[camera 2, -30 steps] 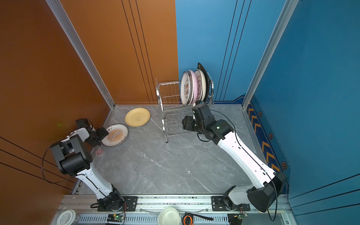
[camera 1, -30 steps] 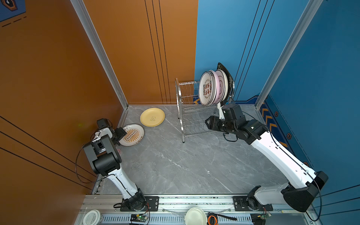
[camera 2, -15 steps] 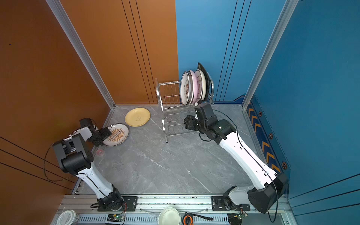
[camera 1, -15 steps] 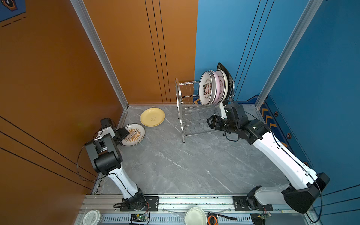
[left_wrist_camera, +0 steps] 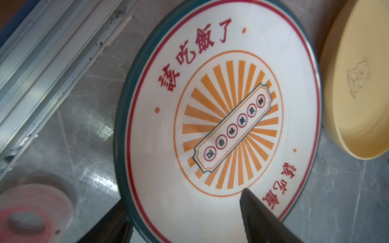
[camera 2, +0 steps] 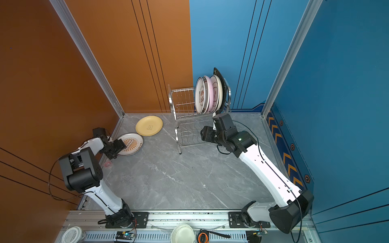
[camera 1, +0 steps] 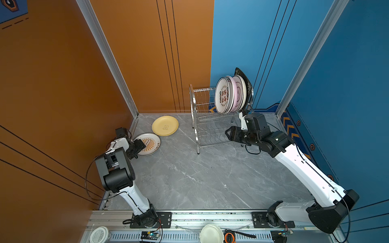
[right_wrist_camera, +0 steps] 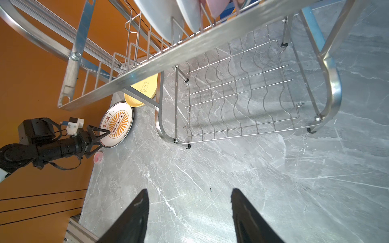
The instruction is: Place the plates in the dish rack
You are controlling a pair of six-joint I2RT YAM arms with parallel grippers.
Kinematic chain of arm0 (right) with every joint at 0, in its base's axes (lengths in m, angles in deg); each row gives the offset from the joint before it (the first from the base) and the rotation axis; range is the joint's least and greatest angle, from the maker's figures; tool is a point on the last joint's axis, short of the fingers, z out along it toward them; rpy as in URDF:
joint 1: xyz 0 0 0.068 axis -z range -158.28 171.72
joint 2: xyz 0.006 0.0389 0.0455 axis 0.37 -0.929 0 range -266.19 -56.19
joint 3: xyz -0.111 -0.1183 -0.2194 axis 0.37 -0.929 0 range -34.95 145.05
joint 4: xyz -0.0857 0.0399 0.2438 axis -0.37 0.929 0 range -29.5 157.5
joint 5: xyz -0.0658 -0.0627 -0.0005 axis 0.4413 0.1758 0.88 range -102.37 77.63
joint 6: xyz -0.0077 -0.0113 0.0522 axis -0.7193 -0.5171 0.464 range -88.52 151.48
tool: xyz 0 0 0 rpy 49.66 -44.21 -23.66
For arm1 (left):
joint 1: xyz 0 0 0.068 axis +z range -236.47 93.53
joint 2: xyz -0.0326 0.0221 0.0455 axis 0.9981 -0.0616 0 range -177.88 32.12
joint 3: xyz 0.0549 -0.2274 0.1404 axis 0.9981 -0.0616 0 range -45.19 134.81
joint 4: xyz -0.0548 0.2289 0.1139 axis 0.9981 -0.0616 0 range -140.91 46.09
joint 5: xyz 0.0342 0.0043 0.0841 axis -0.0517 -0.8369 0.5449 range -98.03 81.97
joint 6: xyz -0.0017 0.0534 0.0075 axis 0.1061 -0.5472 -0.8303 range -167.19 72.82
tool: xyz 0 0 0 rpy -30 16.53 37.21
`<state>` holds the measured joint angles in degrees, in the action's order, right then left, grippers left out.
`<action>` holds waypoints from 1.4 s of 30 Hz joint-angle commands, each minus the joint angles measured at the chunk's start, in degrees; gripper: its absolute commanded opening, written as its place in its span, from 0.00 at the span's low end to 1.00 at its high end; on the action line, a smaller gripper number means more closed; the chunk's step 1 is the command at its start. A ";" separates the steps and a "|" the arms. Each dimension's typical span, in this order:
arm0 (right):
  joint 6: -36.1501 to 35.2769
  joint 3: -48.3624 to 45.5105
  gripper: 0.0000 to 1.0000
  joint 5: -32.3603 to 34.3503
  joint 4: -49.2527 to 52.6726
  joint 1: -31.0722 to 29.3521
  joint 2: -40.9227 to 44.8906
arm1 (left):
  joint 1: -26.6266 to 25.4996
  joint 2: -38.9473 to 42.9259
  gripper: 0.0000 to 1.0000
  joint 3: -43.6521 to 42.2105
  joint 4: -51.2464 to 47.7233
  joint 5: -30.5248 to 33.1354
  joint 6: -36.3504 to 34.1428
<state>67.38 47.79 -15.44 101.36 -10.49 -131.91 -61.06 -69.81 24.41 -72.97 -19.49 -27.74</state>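
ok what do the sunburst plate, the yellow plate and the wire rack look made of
Orange-sunburst white plate: glazed ceramic or melamine, glossy, soft highlights on its face. Round yellow plate: matte, perhaps plastic or bamboo fibre; no glare. Two-tier wire dish rack: polished steel, mirror-bright tubes.

The sunburst plate (left_wrist_camera: 164, 151) carried red characters along its rim reading 該吃飯了. The same legend was repeated on the opposite side, partly hidden by a gripper finger. Its central banner (left_wrist_camera: 231, 128) held six circled dark characters, too small to read reliably. The yellow plate (left_wrist_camera: 357, 88) bore a bear outline with illegible small lettering beside it. In a top view, the front white plate (camera 1: 223, 97) in the dish rack (camera 1: 212, 134) showed red characters, not legible.
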 commanded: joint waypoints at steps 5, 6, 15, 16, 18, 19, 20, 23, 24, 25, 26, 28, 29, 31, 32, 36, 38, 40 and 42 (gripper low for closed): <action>0.70 -0.74 0.63 -1.06 -1.51 0.57 1.46 | -2.23 -1.28 0.76 11.86 -6.39 1.81 -2.03; 0.83 -0.66 0.63 -0.97 -1.52 0.63 1.50 | -2.37 -2.34 0.75 13.42 -6.97 1.77 -2.20; 2.55 0.18 0.63 0.61 -1.14 0.75 2.57 | -3.41 -6.16 0.74 16.44 -7.48 1.72 -2.65; 2.60 0.36 0.63 0.52 -1.09 0.77 2.52 | -3.55 -7.00 0.74 17.35 -7.33 1.97 -2.72; 2.64 0.27 0.63 0.41 -1.05 0.65 2.49 | -3.78 -9.30 0.73 20.42 -7.30 2.20 -2.50; 2.75 0.22 0.63 0.39 -1.05 0.65 2.49 | -3.96 -10.57 0.73 22.33 -7.35 2.30 -2.35; 2.76 -0.02 0.63 0.25 -1.07 0.68 2.51 | -4.13 -12.22 0.72 24.45 -7.31 2.50 -2.30; 3.02 -0.38 0.63 -0.22 -1.07 0.65 2.42 | -4.14 -17.10 0.68 30.77 -7.47 2.85 -2.13; 3.17 -0.32 0.63 -0.37 -1.05 0.63 2.38 | -4.14 -18.54 0.67 32.53 -7.42 2.66 -2.06; 3.24 -0.47 0.63 -0.38 -0.96 0.58 2.49 | -4.16 -20.19 0.66 34.63 -7.46 2.71 -1.96; 3.36 -0.42 0.63 -0.42 -0.82 0.57 2.51 | -4.14 -21.74 0.64 36.53 -7.41 2.88 -1.87; 3.51 -0.37 0.63 -0.36 -0.52 0.48 2.55 | -4.45 -24.73 0.60 39.89 -7.40 3.29 -1.86; 3.63 -0.33 0.63 -0.36 -0.43 0.48 2.53 | -4.65 -26.38 0.57 41.57 -7.42 3.47 -1.86; 3.78 -0.14 0.63 -0.37 -0.17 0.48 2.51 | -5.06 -29.26 0.55 44.34 -7.47 3.93 -1.86; 3.91 -0.03 0.63 -0.41 -0.10 0.48 2.50 | -5.26 -30.59 0.55 45.73 -7.42 4.19 -1.80; 4.01 0.49 0.63 -0.02 -0.06 0.17 2.22 | -5.46 -35.23 0.54 50.33 -7.49 4.82 -1.43; 4.06 0.72 0.63 0.28 -0.15 -0.04 2.06 | -5.55 -37.30 0.54 52.48 -7.50 5.28 -1.59; 4.08 0.74 0.63 0.67 -0.09 -0.42 1.89 | -5.66 -39.31 0.54 54.83 -8.28 5.45 -1.90; 4.15 0.68 0.63 0.95 -0.15 -0.74 1.81 | -5.63 -41.40 0.54 57.61 -9.95 5.66 -2.15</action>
<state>70.55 47.59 -15.57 100.80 -10.60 -130.45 -66.57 -109.44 78.51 -80.24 -15.27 -29.40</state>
